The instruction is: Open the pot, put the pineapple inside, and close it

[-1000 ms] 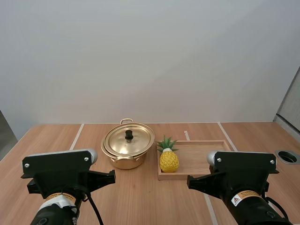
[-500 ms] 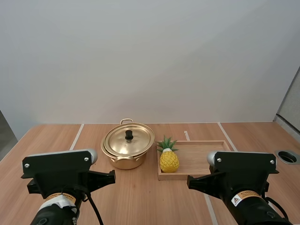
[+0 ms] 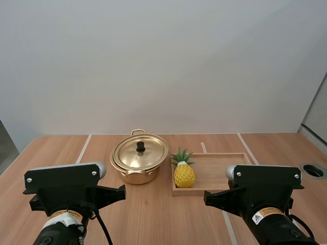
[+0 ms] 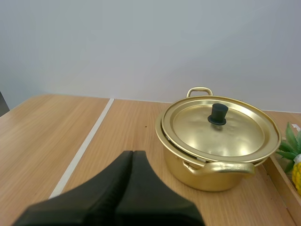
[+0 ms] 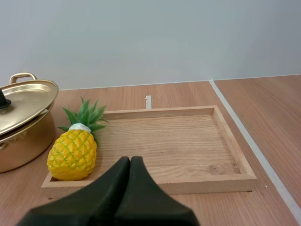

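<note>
Standing beside the round, polished gold pot (image 3: 139, 163), lid on, the bumpy yellow pineapple (image 3: 184, 172) occupies a flat wooden tray (image 3: 217, 176). Fingers of the left gripper (image 4: 132, 154) and right gripper (image 5: 130, 160) lie pressed together. Nothing has moved since the earlier frame.

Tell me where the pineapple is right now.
In the high view the pineapple stands upright in the wooden tray, at the end next to the lidded pot.
</note>
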Robot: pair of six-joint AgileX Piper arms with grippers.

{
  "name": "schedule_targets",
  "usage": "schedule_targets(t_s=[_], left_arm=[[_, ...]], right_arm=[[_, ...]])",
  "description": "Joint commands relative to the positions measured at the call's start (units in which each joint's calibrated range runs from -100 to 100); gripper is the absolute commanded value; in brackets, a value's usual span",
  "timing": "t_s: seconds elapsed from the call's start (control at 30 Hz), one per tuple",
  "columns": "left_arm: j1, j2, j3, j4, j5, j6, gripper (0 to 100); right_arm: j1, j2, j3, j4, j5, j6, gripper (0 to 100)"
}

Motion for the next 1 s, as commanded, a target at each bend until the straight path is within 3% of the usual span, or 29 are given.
schedule_targets(t_s=[0.0,0.47,0.83,0.97], left_arm=[[0.10,-0.4,0.0,0.4,-1.8,-0.5,0],[0.10,-0.4,0.0,0.4,-7.0,-0.5,0],[0.10,-0.4,0.0,0.6,-48.2,0.5,0],[0.10,-0.4,0.0,0.8,-54.2,3.0,0]], right_arm=[[-0.2,-0.3,0.0,0.1,0.0,0.2,0],[-0.2,-0.3,0.0,0.1,-1.4,0.2,0],[-0.2,-0.3,0.0,0.1,-47.6,0.2,0],[-0.2,-0.3,0.0,-0.3,-59.9,-0.6,0]])
